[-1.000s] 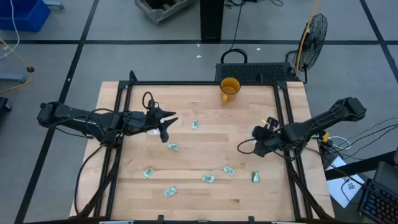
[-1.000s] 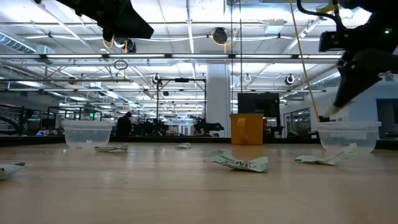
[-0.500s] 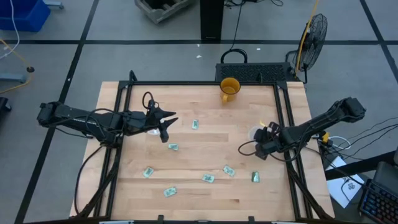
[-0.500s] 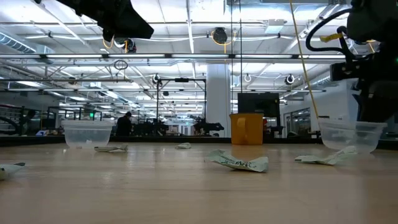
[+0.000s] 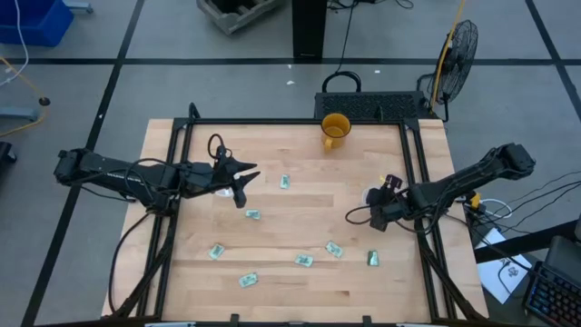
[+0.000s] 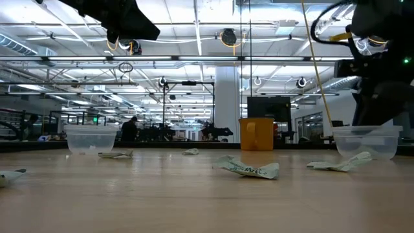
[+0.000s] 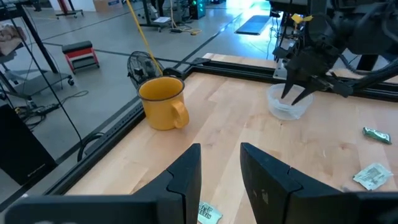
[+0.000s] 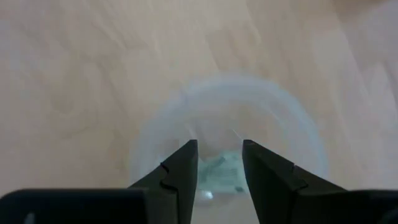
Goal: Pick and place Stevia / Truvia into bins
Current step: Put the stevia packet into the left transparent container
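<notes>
Several pale green and white Stevia packets lie flat on the wooden table, among them one (image 5: 284, 182) mid-table, one (image 5: 252, 214) below it and one (image 5: 372, 259) near the right side. The right clear cup (image 5: 369, 194) stands on the table with a packet (image 8: 217, 171) on its bottom. My right gripper (image 8: 220, 155) hangs open over this cup (image 8: 230, 118), fingers pointing down. The left clear cup (image 6: 90, 138) stands at the table's left. My left gripper (image 5: 243, 182) waits open above the table beside it.
A yellow-orange mug (image 5: 335, 130) stands near the far edge. A black frame rail (image 5: 418, 182) runs just right of the right cup. Loose packets (image 6: 249, 168) are scattered over the near half of the table, one (image 6: 339, 163) close to the right cup (image 6: 365, 141).
My right gripper has shifted a little over the right cup, first toward the near-right, then back, and has turned from a slant to pointing straighter down. The cup, partly hidden under it a second ago, still shows beside it in the high view.
</notes>
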Controlling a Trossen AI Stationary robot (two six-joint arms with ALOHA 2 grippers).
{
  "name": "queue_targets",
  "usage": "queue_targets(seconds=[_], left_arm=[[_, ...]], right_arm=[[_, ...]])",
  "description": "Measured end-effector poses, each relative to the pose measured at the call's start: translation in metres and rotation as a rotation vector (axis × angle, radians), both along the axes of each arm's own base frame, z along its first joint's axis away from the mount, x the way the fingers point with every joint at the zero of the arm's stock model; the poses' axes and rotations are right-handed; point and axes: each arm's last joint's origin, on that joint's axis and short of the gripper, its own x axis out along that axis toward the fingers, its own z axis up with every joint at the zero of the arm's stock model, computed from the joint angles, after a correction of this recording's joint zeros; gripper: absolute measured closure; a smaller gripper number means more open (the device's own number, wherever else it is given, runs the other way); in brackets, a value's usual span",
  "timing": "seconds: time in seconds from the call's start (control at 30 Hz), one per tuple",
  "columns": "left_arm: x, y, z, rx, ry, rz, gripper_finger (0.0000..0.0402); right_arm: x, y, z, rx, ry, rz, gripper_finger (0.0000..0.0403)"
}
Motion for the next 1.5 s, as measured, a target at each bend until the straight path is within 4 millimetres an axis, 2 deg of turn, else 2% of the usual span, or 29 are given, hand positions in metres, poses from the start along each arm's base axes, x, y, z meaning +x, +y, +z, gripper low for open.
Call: queue_targets(seconds=[0.1,0.2,0.3,0.4,0.53,0.73,0.8,0.97,1.07,1.23,1.5], left_arm=[[0.000,-0.001,0.000,-0.074,-0.027,-0.005,0.0284],[0.001,-0.004,-0.002,-0.180,-0.037,-0.082,0.0284],[0.009,-0.008,-0.011,-0.201,0.006,-0.131,0.0284],[0.026,-0.011,-0.024,-0.169,0.036,-0.140,0.0284],[0.055,-0.012,-0.053,-0.091,0.112,-0.158,0.0284],[0.099,0.004,-0.076,-0.040,0.281,-0.115,0.0284],[0.109,0.015,-0.085,-0.057,0.386,-0.078,0.0284],[0.133,0.038,-0.109,-0.134,0.486,-0.041,0.0284],[0.136,0.045,-0.129,-0.147,0.554,-0.028,0.0284],[0.136,0.051,-0.150,-0.176,0.620,0.004,0.0284],[0.137,0.053,-0.163,-0.147,0.660,0.043,0.0284]], right_arm=[[0.006,0.002,0.012,0.002,-0.042,0.043,0.0281],[0.013,0.004,0.029,0.025,-0.119,0.048,0.0285],[0.022,0.008,0.043,0.045,-0.250,0.093,0.0289],[0.034,0.012,0.052,0.017,-0.397,0.213,0.0293],[0.047,0.016,0.059,-0.079,-0.574,0.345,0.0296],[0.051,0.015,0.056,-0.218,-0.736,0.450,0.0292],[0.050,0.013,0.051,-0.236,-0.768,0.452,0.0292],[0.045,0.009,0.036,-0.306,-0.792,0.483,0.0291],[0.043,0.007,0.034,-0.332,-0.817,0.486,0.0291],[0.043,0.006,0.034,-0.340,-0.820,0.488,0.0292],[0.043,0.006,0.033,-0.337,-0.815,0.492,0.0296]])
